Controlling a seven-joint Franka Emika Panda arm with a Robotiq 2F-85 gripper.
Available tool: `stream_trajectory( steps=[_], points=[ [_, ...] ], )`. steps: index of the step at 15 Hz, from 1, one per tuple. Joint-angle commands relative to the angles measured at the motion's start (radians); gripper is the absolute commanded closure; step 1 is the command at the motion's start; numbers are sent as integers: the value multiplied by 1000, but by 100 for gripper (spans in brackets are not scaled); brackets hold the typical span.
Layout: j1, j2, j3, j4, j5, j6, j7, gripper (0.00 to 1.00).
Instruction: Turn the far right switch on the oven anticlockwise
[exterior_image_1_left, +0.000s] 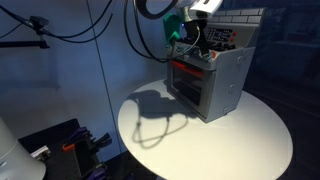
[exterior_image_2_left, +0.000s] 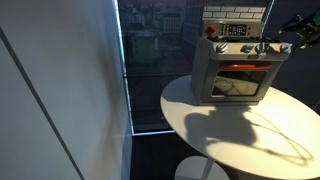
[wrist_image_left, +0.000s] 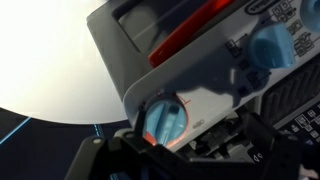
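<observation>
The grey toy oven (exterior_image_1_left: 215, 85) stands on a round white table in both exterior views, and its door handle is red (exterior_image_2_left: 238, 75). My gripper (exterior_image_1_left: 187, 40) is at the top front corner of the oven, at the right end of the knob row (exterior_image_2_left: 283, 42). In the wrist view the far right switch (wrist_image_left: 163, 120), a round light-blue knob, sits right at the dark jaws (wrist_image_left: 185, 145). Its lower edge is hidden behind them. The fingers are dark and blurred, but they are open and do not grip it. A neighbouring blue knob (wrist_image_left: 268, 45) shows further along.
The white table (exterior_image_1_left: 250, 140) extends in front of the oven (exterior_image_2_left: 230, 135). A tall window with a city view (exterior_image_2_left: 150, 50) stands behind. Cables hang at the back (exterior_image_1_left: 60, 30). Dark equipment sits on the floor (exterior_image_1_left: 60, 145).
</observation>
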Motion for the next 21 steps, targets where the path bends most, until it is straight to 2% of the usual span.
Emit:
stream_trajectory(
  steps=[1, 4, 5, 7, 9, 10, 19, 20, 21],
  points=[
    [-5, 16, 8, 22, 34, 18, -38, 0],
    [-5, 19, 9, 23, 34, 21, -39, 3],
    [-5, 19, 10, 24, 33, 23, -40, 13],
    [-5, 20, 10, 24, 34, 24, -42, 20],
    [-6, 19, 11, 23, 35, 28, -44, 31],
    [-6, 18, 11, 22, 36, 29, -45, 28],
    [-9, 13, 12, 17, 51, 29, -54, 33],
    [-10, 12, 12, 15, 53, 29, -54, 44],
    [-10, 11, 12, 14, 54, 30, -55, 48]
  ],
)
